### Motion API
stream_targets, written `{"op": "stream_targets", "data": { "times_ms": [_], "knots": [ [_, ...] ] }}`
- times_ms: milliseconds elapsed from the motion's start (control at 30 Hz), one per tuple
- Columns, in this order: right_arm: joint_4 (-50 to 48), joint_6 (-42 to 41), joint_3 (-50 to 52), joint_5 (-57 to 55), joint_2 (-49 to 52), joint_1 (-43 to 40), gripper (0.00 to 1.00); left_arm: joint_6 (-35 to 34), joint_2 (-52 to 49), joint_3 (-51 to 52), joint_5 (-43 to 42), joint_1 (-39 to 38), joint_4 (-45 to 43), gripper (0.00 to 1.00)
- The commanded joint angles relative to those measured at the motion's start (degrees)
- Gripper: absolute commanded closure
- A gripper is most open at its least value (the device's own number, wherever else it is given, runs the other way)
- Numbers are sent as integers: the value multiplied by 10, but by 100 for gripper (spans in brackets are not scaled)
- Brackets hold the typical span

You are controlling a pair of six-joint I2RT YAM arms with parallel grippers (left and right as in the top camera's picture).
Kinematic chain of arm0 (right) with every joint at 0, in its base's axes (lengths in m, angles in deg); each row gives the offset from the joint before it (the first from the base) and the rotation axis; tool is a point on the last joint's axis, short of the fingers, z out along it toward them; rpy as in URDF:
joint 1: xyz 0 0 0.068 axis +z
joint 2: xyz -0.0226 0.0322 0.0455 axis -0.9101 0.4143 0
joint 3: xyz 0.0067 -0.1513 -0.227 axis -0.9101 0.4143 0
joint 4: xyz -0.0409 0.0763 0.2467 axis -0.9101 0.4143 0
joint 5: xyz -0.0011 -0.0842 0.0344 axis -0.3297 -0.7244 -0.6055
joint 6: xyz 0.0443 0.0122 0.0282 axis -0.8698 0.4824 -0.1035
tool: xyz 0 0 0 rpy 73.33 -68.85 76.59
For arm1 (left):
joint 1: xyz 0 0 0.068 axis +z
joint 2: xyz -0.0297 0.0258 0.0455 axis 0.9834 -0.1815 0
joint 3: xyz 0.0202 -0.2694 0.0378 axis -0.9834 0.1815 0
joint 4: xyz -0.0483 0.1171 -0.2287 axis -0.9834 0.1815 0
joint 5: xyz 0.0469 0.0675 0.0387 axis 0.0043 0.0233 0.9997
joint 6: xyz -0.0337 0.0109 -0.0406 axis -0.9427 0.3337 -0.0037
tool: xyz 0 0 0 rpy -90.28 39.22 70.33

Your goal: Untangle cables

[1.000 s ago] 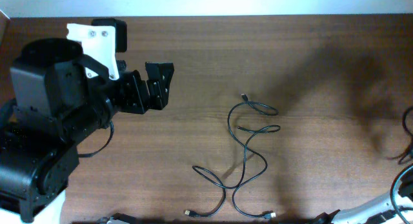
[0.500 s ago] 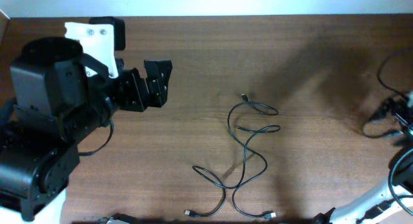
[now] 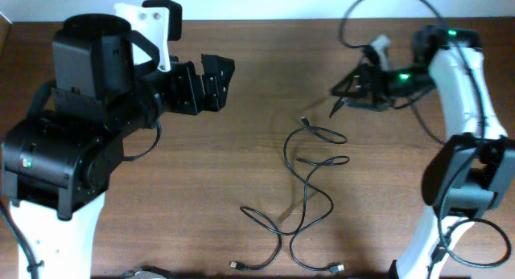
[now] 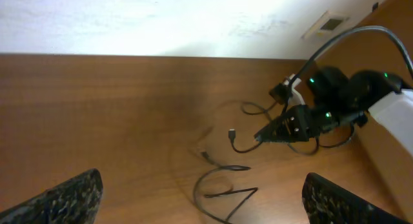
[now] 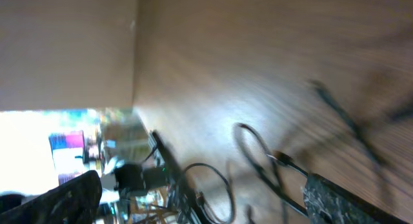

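Two small metallic plugs sit nearest the arm bases, the near left plug point(image 3: 237, 264) and the near right plug point(image 3: 336, 268). Both lie at the front edge of the dark brown wooden table point(image 3: 418, 207). From them the thin black flexible cables point(image 3: 308, 194) wind up the middle of the table in loose loops that cross each other several times. How many cords there are I cannot tell. They lie flat and free, touched by neither arm. A third small plug point(image 3: 304, 120) ends the run at the far side.

Beyond it, to the far right, the black two-finger right gripper point(image 3: 344, 98) hangs tilted toward that third small plug, near but apart from it. Its wrist view shows its fingers point(image 5: 71, 198) spread wide with another black cable caught at them, being brought in over the table.

Far left, the black two-finger left gripper point(image 3: 219, 84) faces across the table, well apart from the cords. Its fingers are likewise spread wide, but empty, probably ready to take a second strand so the crossings can be drawn apart.
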Motion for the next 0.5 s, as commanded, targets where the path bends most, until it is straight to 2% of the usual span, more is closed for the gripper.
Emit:
{"op": "stream_targets", "data": {
  "times_ms": [0,67,100,200,300,367,433,467],
  "knots": [
    [2,62,-42,24,0,59,1,111,-3,-1,-10,1,-1,1],
    [7,56,-72,-81,0,94,1,132,-3,-1,-10,1,-1,1],
    [18,34,-86,-178,0,109,1,132,-3,-1,-10,1,-1,1],
    [52,-83,-96,-462,-3,136,1,132,-3,-1,-10,1,-1,1],
    [102,-142,-96,-524,-11,143,2,132,-3,-1,-10,1,-1,1],
    [102,-209,-95,-594,-20,143,1,131,-3,-1,-11,1,0,1],
    [102,-217,-96,-614,-23,143,1,131,-3,-1,-10,1,1,1],
    [102,-190,-96,-614,-23,143,1,131,-3,-1,-10,1,2,1]
  ]
}}
